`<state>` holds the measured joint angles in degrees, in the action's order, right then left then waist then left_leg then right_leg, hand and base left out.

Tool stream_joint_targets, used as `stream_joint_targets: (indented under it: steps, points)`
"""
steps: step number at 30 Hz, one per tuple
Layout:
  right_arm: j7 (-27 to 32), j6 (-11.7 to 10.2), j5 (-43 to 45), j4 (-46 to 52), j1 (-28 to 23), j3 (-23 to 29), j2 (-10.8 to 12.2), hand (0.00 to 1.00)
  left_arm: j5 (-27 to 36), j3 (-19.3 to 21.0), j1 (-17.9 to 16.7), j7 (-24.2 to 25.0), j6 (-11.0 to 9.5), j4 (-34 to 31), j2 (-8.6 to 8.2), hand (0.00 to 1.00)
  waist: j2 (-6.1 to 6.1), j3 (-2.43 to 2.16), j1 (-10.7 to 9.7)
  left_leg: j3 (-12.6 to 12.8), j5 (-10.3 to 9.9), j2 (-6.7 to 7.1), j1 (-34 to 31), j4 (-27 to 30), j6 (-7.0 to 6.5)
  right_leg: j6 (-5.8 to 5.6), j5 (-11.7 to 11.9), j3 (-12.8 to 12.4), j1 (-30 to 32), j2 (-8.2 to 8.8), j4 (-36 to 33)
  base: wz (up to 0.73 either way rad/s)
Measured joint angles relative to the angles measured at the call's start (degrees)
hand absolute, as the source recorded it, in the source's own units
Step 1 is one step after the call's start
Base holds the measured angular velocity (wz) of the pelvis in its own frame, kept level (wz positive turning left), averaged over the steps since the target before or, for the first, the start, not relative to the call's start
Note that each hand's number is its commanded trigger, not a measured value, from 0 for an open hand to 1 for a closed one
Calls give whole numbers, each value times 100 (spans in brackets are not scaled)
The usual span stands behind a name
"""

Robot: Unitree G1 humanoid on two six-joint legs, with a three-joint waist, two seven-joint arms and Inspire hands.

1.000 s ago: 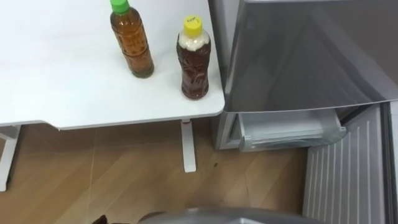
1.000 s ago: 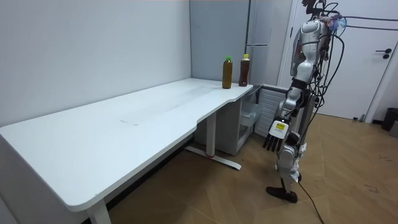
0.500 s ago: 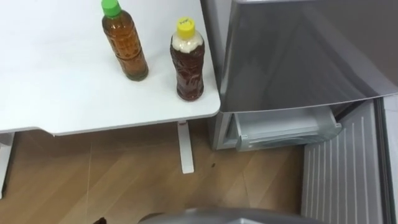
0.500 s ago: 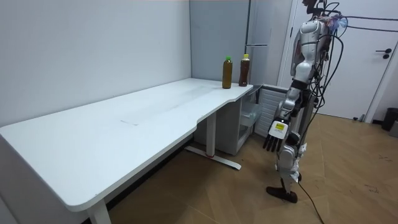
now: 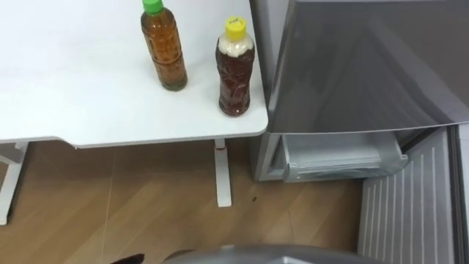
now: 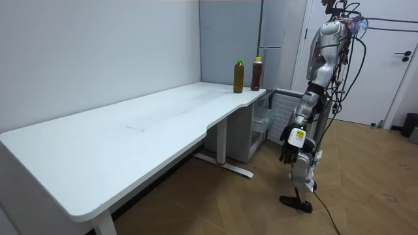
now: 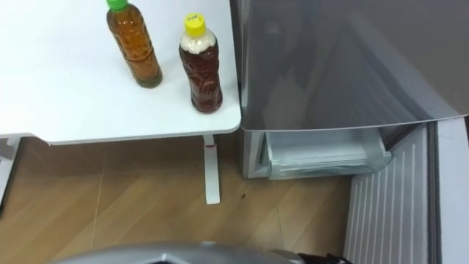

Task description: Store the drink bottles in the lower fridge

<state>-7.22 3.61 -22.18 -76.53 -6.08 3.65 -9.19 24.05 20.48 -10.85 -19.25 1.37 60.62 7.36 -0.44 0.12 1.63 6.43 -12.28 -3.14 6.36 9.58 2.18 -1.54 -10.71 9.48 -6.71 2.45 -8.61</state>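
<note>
Two drinks stand upright on the white table (image 5: 73,95) near its right corner: a green-capped tea bottle (image 5: 164,45) and a darker yellow-capped bottle (image 5: 236,70). Both also show in the room view, the green-capped bottle (image 6: 239,76) beside the yellow-capped bottle (image 6: 257,74). Right of the table is the grey fridge (image 5: 366,66), and its lower compartment (image 5: 341,155) is open with a pale drawer showing. I stand on the floor before the fridge. My left hand (image 6: 292,145) hangs at my side with relaxed fingers, holding nothing. A dark bit of my right hand (image 7: 322,258) sits at the bottom edge.
The open lower fridge door (image 5: 410,213) swings out over the wooden floor at the right. A white table leg (image 5: 222,172) stands to the left of the fridge. A long grey wall runs behind the table.
My left hand has lifted a little at my side. The head camera has shifted slightly; the bottles and the fridge stay where they were.
</note>
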Motion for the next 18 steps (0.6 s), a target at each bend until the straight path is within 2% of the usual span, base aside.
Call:
stream_joint_targets:
  steps: [3,11,15,18]
  points:
    - [1,-67,170,34,-25,42,10,0,18,167,41,-355,-200,-352,-8,0,-8,-6,31,-9,0,3,-21,-3,0,0,0,-27,20,1,1,0]
    - [-46,-285,561,91,-24,7,5,0,139,154,143,-1307,-678,-1522,-7,0,-13,-19,21,-34,0,3,21,25,0,2,1,-61,5,0,-7,0]
    - [-57,-409,677,99,-12,-2,7,0,-20,-11,192,-1758,-1070,-2393,12,0,-8,-20,6,-77,0,10,16,6,0,-1,0,-12,-29,3,-6,3]
    - [-112,-445,670,98,-16,-14,2,0,-68,-179,170,-1978,-1118,-3283,10,0,-9,-20,26,-103,0,11,-10,6,0,0,0,-8,-8,1,-1,2]
